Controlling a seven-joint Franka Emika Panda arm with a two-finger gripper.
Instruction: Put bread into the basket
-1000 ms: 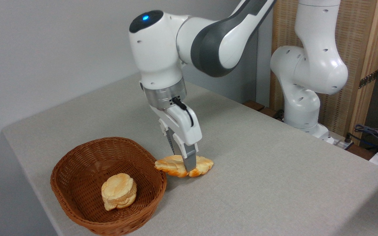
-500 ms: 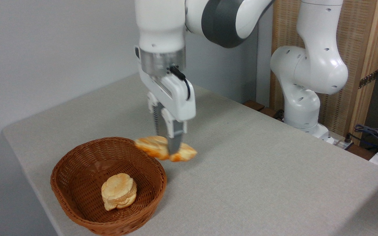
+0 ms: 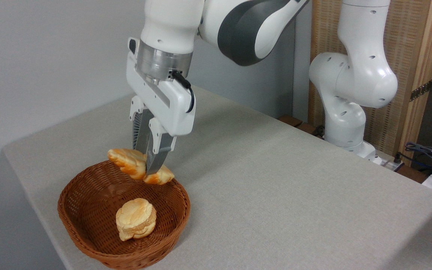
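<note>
Bread [image 3: 130, 165]: pinched crosswise in my gripper [image 3: 149, 170], clear of the table [image 3: 276, 180], hanging over the far rim of the basket [image 3: 88, 245]. Bun [image 3: 136, 218]: lying inside, nearer the front. Step: carrying. Next, I judge: release at once from this height, behind the bun.

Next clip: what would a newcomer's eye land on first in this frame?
The big white arm reaching in from the top, its gripper shut on the bread, which hangs tilted over the far rim of the basket. Next, the small round bun lying inside that basket at the table's near-left corner.
</note>
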